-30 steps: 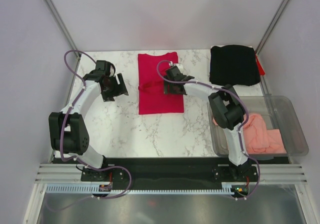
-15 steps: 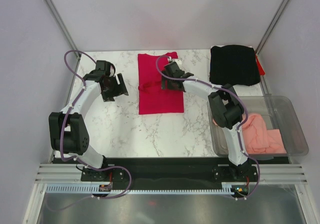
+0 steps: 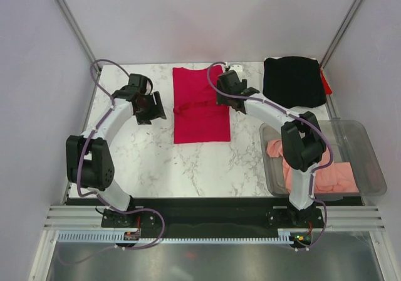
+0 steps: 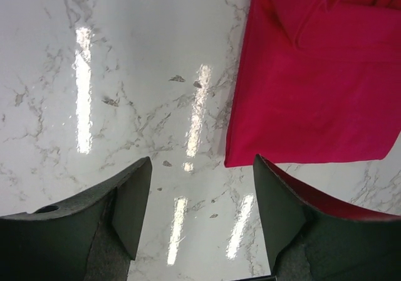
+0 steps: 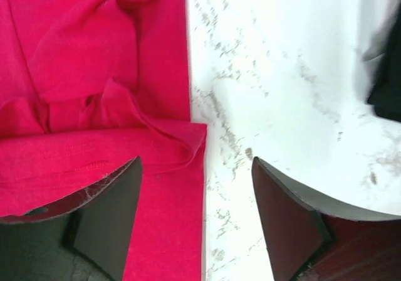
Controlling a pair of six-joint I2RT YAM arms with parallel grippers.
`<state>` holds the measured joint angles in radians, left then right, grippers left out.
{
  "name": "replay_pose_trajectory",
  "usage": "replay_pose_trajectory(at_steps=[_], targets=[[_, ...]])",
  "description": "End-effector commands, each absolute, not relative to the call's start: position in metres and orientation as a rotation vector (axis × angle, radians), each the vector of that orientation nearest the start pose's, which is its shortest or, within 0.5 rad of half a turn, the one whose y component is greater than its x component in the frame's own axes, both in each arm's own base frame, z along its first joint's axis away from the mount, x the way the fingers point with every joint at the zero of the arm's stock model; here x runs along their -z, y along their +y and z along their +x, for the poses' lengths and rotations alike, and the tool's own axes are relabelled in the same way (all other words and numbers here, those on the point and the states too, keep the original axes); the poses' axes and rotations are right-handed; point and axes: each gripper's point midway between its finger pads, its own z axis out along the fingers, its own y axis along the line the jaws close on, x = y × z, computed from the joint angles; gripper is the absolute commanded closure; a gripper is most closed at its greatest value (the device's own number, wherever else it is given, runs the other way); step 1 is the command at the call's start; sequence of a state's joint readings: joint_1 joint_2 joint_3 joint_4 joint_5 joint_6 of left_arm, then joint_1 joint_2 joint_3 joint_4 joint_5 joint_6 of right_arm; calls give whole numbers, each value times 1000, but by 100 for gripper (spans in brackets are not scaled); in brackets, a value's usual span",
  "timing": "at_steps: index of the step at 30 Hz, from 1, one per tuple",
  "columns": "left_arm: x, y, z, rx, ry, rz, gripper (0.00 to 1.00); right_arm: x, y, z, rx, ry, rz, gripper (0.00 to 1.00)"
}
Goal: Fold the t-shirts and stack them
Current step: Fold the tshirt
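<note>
- The left gripper [image 4: 202,163] has its jaws apart with nothing between them, hovering over the bare marble table [image 3: 156,162] just beside the left edge of the crimson red t-shirt [image 3: 200,108].
- The right gripper [image 5: 194,163] also has its jaws spread and holds nothing. It hangs above that shirt's right edge, near the middle.
- The crimson red t-shirt lies mid-table as a long rectangle, with its long axis running from the near side to the far side.
- There are shirts of three colours.
- The near half of the mid-table one is smooth and flat. The far half is rumpled, with a loose flap creased across the middle.
- The black t-shirt [image 3: 293,80] sits folded at the far right corner.
- The salmon-pink t-shirt [image 3: 335,175] is bunched up inside the one clear plastic bin [image 3: 371,159] at the right.
</note>
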<state>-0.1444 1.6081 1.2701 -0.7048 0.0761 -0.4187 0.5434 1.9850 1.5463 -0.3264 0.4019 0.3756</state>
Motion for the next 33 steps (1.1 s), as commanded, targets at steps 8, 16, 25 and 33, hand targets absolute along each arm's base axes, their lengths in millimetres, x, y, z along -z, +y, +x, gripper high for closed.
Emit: replay_pose_trajectory(at_steps=[8, 16, 25, 33], targets=[[-95, -153, 435, 289, 2625, -215, 30, -107, 206, 494, 25, 2241, 19, 40], [-79, -165, 467, 269, 2627, -203, 30, -86, 218, 499, -48, 2284, -14, 43], [-56, -167, 476, 217, 2651, -206, 40, -74, 223, 499, -74, 2292, -18, 43], [-55, -171, 487, 221, 2640, -204, 54, -64, 228, 499, -95, 2312, -29, 57]])
